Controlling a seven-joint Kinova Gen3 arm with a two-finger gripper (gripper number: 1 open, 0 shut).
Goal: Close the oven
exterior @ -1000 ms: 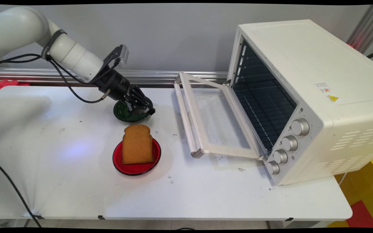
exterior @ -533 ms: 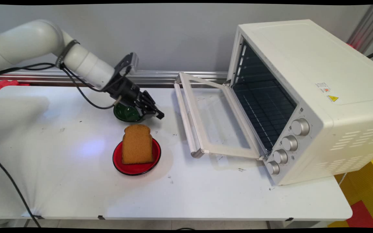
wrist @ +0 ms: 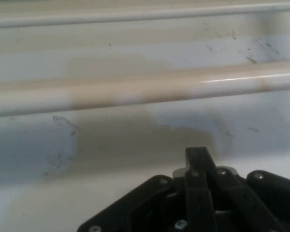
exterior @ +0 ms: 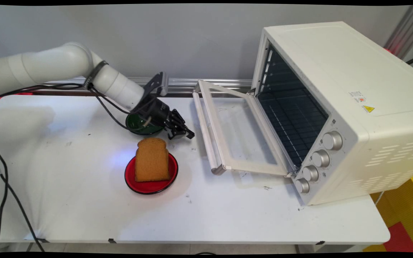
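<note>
Gripper (exterior: 186, 134), fingers pressed together and empty as far as the hand view shows, hangs low over the table (exterior: 66, 200) just short of the open oven (exterior: 335, 107) door's handle (exterior: 203, 132), with the green bowl (exterior: 138, 127) behind it and toast (exterior: 152, 159) upright on the red plate (exterior: 149, 186) nearer the camera.

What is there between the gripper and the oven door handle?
Only bare table separates the gripper from the handle; the main view shows this.

White desk (exterior: 66, 200), scuffed. On it: green bowl (exterior: 138, 126) at back, red plate (exterior: 151, 186) in front of it, toaster oven (exterior: 339, 107) right, door (exterior: 235, 132) open.
</note>
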